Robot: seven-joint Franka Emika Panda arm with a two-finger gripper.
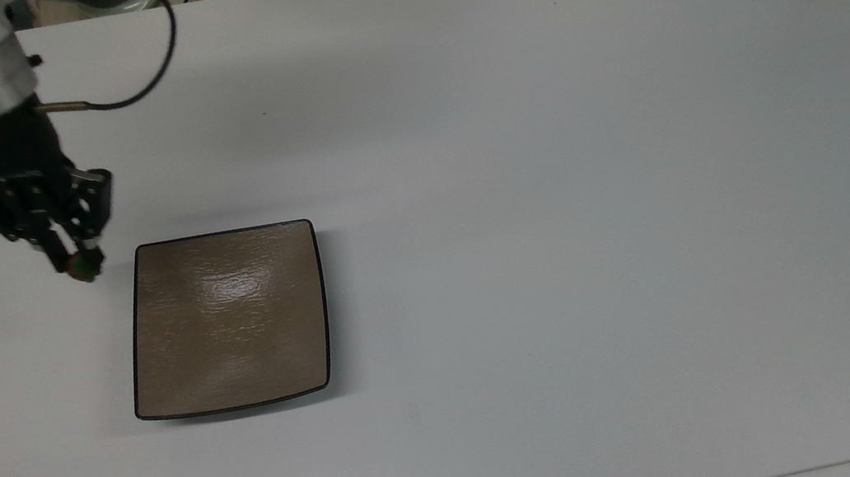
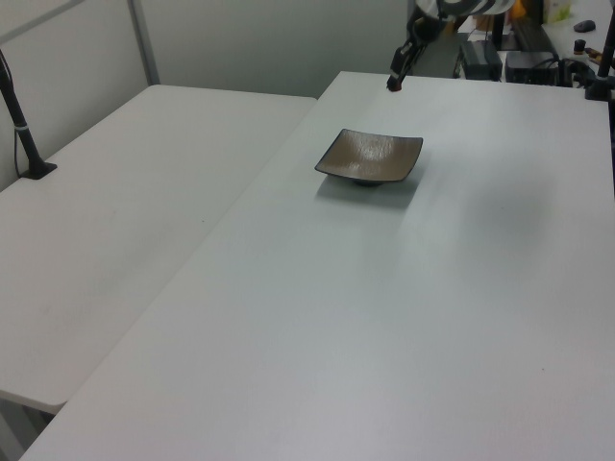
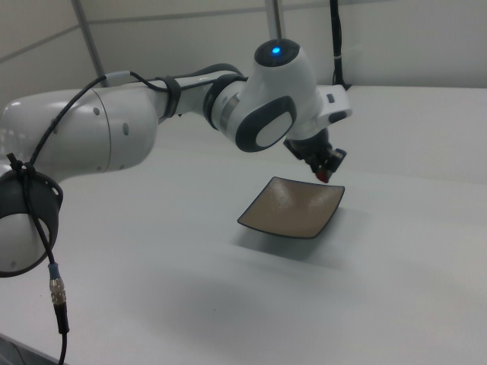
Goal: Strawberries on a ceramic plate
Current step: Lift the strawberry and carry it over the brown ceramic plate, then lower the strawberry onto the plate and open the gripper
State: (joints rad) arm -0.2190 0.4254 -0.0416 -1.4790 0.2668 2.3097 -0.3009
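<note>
The worktop (image 1: 595, 206) is left bare around the ceramic plate (image 1: 229, 320), so it can be approached from every side. The hand (image 1: 81, 266), closed on the strawberry (image 1: 80, 269), is held above the worktop just off the plate's corner.

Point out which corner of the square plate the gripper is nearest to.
The ceramic plate corner at the top view's upper left. The gripper, shut on the strawberry, hangs just outside it; the other three corners lie farther off.
</note>
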